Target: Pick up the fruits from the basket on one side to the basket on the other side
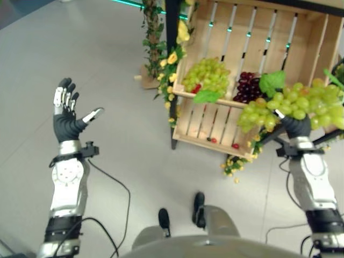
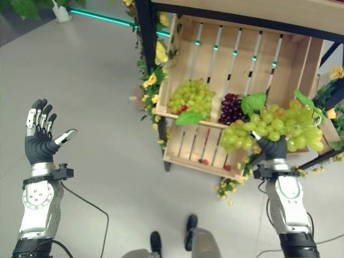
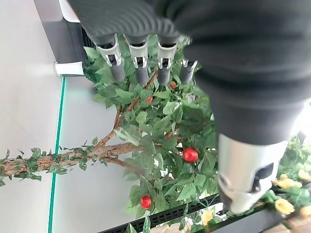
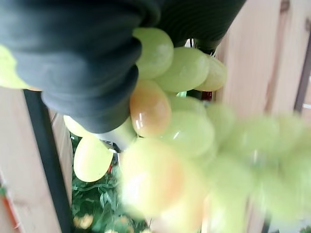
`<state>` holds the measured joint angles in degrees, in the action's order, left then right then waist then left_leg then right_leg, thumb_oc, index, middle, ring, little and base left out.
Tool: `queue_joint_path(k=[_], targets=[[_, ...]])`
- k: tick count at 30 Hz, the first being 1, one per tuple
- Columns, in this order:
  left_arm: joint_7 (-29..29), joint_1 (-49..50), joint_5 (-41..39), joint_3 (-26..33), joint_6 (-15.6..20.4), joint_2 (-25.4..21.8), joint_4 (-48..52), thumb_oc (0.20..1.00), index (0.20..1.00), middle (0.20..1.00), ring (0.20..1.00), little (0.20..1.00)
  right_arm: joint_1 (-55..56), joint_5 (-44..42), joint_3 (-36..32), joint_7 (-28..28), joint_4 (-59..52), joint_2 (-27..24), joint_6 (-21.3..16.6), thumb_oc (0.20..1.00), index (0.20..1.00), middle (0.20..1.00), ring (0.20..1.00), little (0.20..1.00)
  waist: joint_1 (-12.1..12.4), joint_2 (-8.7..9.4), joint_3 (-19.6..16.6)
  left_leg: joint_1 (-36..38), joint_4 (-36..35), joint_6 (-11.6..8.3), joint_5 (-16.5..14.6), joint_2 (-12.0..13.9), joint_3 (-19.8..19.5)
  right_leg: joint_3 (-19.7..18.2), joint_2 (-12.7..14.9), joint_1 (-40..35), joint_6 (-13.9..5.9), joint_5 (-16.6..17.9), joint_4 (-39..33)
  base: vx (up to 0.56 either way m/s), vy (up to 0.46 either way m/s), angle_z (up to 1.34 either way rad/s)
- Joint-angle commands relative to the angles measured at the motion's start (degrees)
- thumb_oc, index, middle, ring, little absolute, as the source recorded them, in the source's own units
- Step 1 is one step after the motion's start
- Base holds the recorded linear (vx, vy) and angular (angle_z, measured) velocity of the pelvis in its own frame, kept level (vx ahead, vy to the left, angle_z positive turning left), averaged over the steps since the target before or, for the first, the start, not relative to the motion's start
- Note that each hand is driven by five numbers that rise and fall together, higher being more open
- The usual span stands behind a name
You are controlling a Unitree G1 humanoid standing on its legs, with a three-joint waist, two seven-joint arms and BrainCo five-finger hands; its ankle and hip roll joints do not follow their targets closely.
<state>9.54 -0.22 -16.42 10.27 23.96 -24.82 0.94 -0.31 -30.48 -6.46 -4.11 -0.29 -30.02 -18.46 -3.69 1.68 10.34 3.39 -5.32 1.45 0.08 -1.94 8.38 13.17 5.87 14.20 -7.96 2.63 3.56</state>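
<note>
- Right hand (image 1: 294, 127): raised in front of the wooden crates, its fingers under a large bunch of green grapes (image 1: 293, 105) that rests on top of it; the fingers are curled round the fruit. In the right wrist view the grapes (image 4: 165, 121) press directly against the hand's dark cover.
- Left hand (image 1: 67, 115): held up over the bare floor, well apart from the crates, palm down, fingers straight and spread, thumb out to the side, holding nothing. In its own wrist view the fingers (image 3: 139, 60) stand in a straight row before a leafy branch with small red fruits (image 3: 190, 155).
- Wooden crates (image 1: 252, 40): two, slatted, tilted towards the camera, one set below the other.
- Second green grape bunch (image 1: 208, 75): lies in the upper crate, against its front board, with a green leaf (image 1: 207, 97) at its lower edge.
- Dark purple grapes (image 1: 247, 86): just beside the second green bunch, in the same crate.
- Small red fruits (image 1: 235, 145): on the slats of the lower crate.
- Yellow flowers and foliage (image 1: 171, 59): run along the crates' left post.
</note>
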Motion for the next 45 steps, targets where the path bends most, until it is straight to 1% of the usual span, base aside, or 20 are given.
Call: queue_joint_path(k=[1, 3, 4, 5, 6, 7, 9, 10, 11, 12, 14, 15, 16, 17, 18, 19, 22, 26, 35, 45], targets=[[-0.56, -0.61, 2.92, 0.25, 2.47, -1.62, 2.80, 1.000, 1.000, 1.000, 1.000, 1.000, -2.11, 0.36, -3.88, 0.78, 1.67, -1.11, -1.50, 0.200, 0.200, 0.200, 0.200, 0.200, 0.96, 0.67, -2.33, 2.47, 1.79, -2.25, -5.65, -1.19, 1.46, 0.63, -1.63, -4.06, -0.12, -0.67, -0.02, 0.27, -0.083, 0.43], [-0.38, -0.75, 2.14, 0.04, 2.55, -0.77, 2.82, 1.000, 1.000, 1.000, 1.000, 1.000, -2.01, 0.00, -4.23, 0.95, 1.49, -1.25, -1.78, 0.200, 0.200, 0.200, 0.200, 0.200, 0.81, 0.56, -2.45, 2.42, 5.11, -2.83, -7.78, -0.84, 1.41, 0.86, -1.59, -4.88, 0.53, -1.40, 1.87, 0.29, -0.136, 0.44], [-0.99, -0.81, 1.09, -0.42, 2.75, -0.18, 2.89, 1.000, 1.000, 1.000, 1.000, 1.000, -1.68, 0.00, -4.44, 0.79, 0.76, -1.50, -1.74, 0.200, 0.200, 0.200, 0.200, 0.200, 0.66, 0.72, -2.39, 1.80, 11.93, -4.75, -8.75, 0.20, 2.02, 2.46, -1.15, -6.78, 1.49, -2.93, 1.81, 0.29, -0.170, 0.21], [-1.04, -0.80, 1.05, -0.45, 2.76, -0.17, 2.89, 1.000, 1.000, 1.000, 1.000, 1.000, -1.62, -0.01, -4.48, 0.78, 0.73, -1.51, -1.74, 0.200, 0.200, 0.200, 0.200, 0.200, 0.54, 0.68, -2.30, 1.55, 12.63, -4.87, -9.08, 0.35, 1.87, 2.64, -1.22, -6.97, 1.58, -2.95, 1.71, 0.28, -0.200, 0.30], [-1.15, -0.71, 0.99, -0.69, 2.84, 0.05, 2.51, 1.000, 1.000, 1.000, 1.000, 1.000, -1.38, -0.53, -4.67, 0.62, 0.73, -1.61, -1.81, 0.200, 0.200, 0.200, 0.200, 0.200, 0.39, 0.96, -2.17, 0.27, 17.81, -6.42, -7.65, 1.37, 2.47, 3.15, -1.37, -8.47, 2.21, -3.50, 1.12, 0.18, -0.192, 0.49], [-1.12, -0.71, 0.73, -0.94, 2.80, 0.35, 2.20, 1.000, 1.000, 1.000, 1.000, 1.000, -1.09, -1.17, -4.84, 0.59, 0.85, -1.50, -2.09, 0.200, 0.200, 0.200, 0.200, 0.200, 0.26, 1.30, -1.71, -1.92, 25.60, -8.88, -4.72, 3.48, 2.86, 3.18, -1.92, -10.31, 3.19, -4.26, 0.58, 0.26, -0.258, 0.54], [-1.12, -0.56, -0.16, -1.25, 2.91, 0.83, 2.15, 1.000, 1.000, 1.000, 1.000, 1.000, -0.69, -2.38, -4.67, 1.04, 0.81, -0.66, -2.49, 0.200, 0.200, 0.200, 0.200, 0.200, 1.10, 2.46, -0.33, -7.04, 35.38, -12.17, 1.07, 5.80, 2.87, 3.04, -2.29, -13.33, 4.84, -5.21, -0.93, 0.19, -0.257, 0.36], [-0.95, -0.44, -0.15, -1.47, 2.88, 1.07, 2.37, 1.000, 1.000, 1.000, 1.000, 1.000, -0.57, -1.99, -4.50, 1.36, 0.90, -0.57, -2.50, 0.200, 0.200, 0.200, 0.200, 0.200, 1.83, 3.08, 0.54, -9.15, 39.04, -12.65, 1.17, 5.26, 1.69, 2.75, -2.22, -14.26, 5.41, -5.49, -1.51, 0.15, -0.211, 0.04], [-0.53, -0.28, 0.28, -1.78, 2.92, 1.30, 2.23, 1.000, 1.000, 1.000, 1.000, 1.000, -0.45, -0.79, -4.29, 2.03, 1.18, -0.71, -2.45, 0.200, 0.200, 0.200, 0.200, 0.200, 2.29, 3.47, 0.95, -11.13, 39.07, -11.82, 0.46, 5.10, 0.62, 2.49, -2.40, -15.08, 5.75, -5.79, -2.27, 0.17, -0.128, -0.26], [-0.42, -0.09, 0.44, -2.00, 2.76, 1.47, 2.07, 1.000, 1.000, 1.000, 1.000, 1.000, -0.43, -0.25, -4.30, 2.66, 1.62, -0.84, -2.19, 0.200, 0.200, 0.200, 0.200, 0.200, 2.32, 3.48, 0.82, -12.22, 36.23, -10.41, -0.44, 5.86, 0.58, 2.55, -2.43, -15.60, 5.53, -5.92, -2.88, 0.21, -0.053, -0.34], [-0.15, 0.92, 0.81, -2.10, 2.51, 1.54, 1.98, 1.000, 1.000, 1.000, 1.000, 1.000, -0.22, 0.19, -4.21, 3.42, 2.22, -0.42, -2.58, 0.200, 0.200, 0.200, 0.200, 0.200, 2.34, 2.95, 0.24, -12.12, 26.61, -8.39, -1.90, 8.10, 0.75, 2.04, -2.44, -15.84, 4.47, -6.29, -3.62, 0.27, 0.097, -0.36], [0.56, 1.38, 2.05, -2.44, 2.50, 0.86, 1.61, 1.000, 1.000, 1.000, 1.000, 1.000, -0.69, 2.82, -3.40, 4.55, 1.88, -1.03, -2.82, 0.200, 0.200, 0.200, 0.200, 0.200, 2.93, 1.67, 0.15, -11.50, 14.33, -7.89, -0.14, 8.92, -1.57, 0.69, -3.02, -15.67, 3.65, -7.11, -3.05, 0.23, 0.144, -0.36], [0.61, 1.36, 2.10, -2.46, 2.53, 0.90, 1.56, 1.000, 1.000, 1.000, 1.000, 1.000, -0.70, 2.91, -3.35, 4.65, 1.85, -1.04, -2.80, 0.200, 0.200, 0.200, 0.200, 0.200, 2.99, 1.71, 0.11, -11.06, 13.50, -7.90, 0.24, 8.83, -1.44, 0.59, -2.95, -15.59, 3.64, -7.21, -2.88, 0.20, 0.148, -0.35], [0.84, 1.46, 2.26, -3.10, 2.56, 0.98, 1.42, 1.000, 1.000, 1.000, 1.000, 1.000, -1.23, 3.70, -2.53, 5.34, 2.03, -0.86, -2.95, 0.200, 0.200, 0.200, 0.200, 0.200, 3.28, 1.19, 0.35, -11.19, 11.76, -7.91, 1.39, 8.91, -3.15, -0.13, -3.17, -15.59, 3.66, -7.82, -2.02, 0.12, 0.075, -0.40], [0.32, 2.69, 1.70, -3.05, 2.79, 1.23, 1.76, 1.000, 1.000, 1.000, 1.000, 1.000, -2.39, 4.06, -1.04, 5.06, 2.38, -1.01, -2.44, 0.200, 0.200, 0.200, 0.200, 0.200, 3.60, 1.06, 0.69, -10.28, 13.80, -7.33, -0.68, 8.11, -4.94, -1.70, -2.84, -15.00, 4.06, -9.29, 0.95, 0.15, 0.133, -0.56], [0.01, 2.74, 1.35, -3.21, 2.88, 1.06, 1.75, 1.000, 1.000, 1.000, 1.000, 1.000, -2.56, 4.57, -0.62, 4.97, 2.34, -0.74, -2.44, 0.200, 0.200, 0.200, 0.200, 0.200, 3.33, 0.61, 1.03, -9.96, 12.43, -7.01, -0.56, 8.26, -4.52, -1.80, -2.56, -14.00, 4.17, -9.73, 2.87, 0.10, 0.142, -0.72], [-0.09, 0.64, 1.76, -4.39, 3.43, -0.57, 2.15, 1.000, 1.000, 1.000, 1.000, 1.000, -5.61, 6.24, 0.58, 6.12, 2.29, -0.93, -2.35, 0.200, 0.200, 0.200, 0.200, 0.200, 3.09, 0.62, 3.83, -11.30, 12.68, -5.72, -1.56, 5.88, -3.61, -3.45, -1.09, -8.26, 4.01, -9.95, 7.12, -0.05, 0.136, -0.55], [1.10, -0.62, 1.30, -4.74, 3.54, -0.67, 1.55, 1.000, 1.000, 1.000, 1.000, 1.000, -7.67, 7.37, 2.22, 7.17, 2.42, -0.80, -2.42, 0.200, 0.200, 0.200, 0.200, 0.200, 3.41, 0.35, 4.13, -12.54, 12.99, -5.16, -2.29, 5.22, -2.73, -4.18, -0.46, -5.91, 3.64, -9.44, 7.24, -0.02, 0.100, -0.07], [2.08, -0.92, 2.35, -4.64, 3.22, -0.66, 1.29, 1.000, 1.000, 1.000, 1.000, 1.000, -6.45, 7.35, 3.05, 5.93, -0.97, 0.94, -2.04, 0.200, 0.200, 0.200, 0.200, 0.200, 2.60, 0.88, 3.14, -11.18, 12.09, -4.50, -3.67, 4.88, -0.96, -5.23, -0.26, -6.55, 2.71, -8.92, 6.03, 0.05, 0.042, -0.07], [4.46, 2.41, 4.14, -1.63, 2.90, 0.77, 1.93, 1.000, 1.000, 1.000, 1.000, 1.000, 3.15, 6.33, 1.67, 2.71, -10.66, 6.01, -2.49, 0.200, 0.200, 0.200, 0.200, 0.200, 0.50, 1.38, 3.04, -10.02, 12.12, -4.19, -4.45, 5.21, 1.23, -6.99, -0.85, -6.44, 2.33, -8.22, 5.36, 0.02, 0.029, -0.07]])
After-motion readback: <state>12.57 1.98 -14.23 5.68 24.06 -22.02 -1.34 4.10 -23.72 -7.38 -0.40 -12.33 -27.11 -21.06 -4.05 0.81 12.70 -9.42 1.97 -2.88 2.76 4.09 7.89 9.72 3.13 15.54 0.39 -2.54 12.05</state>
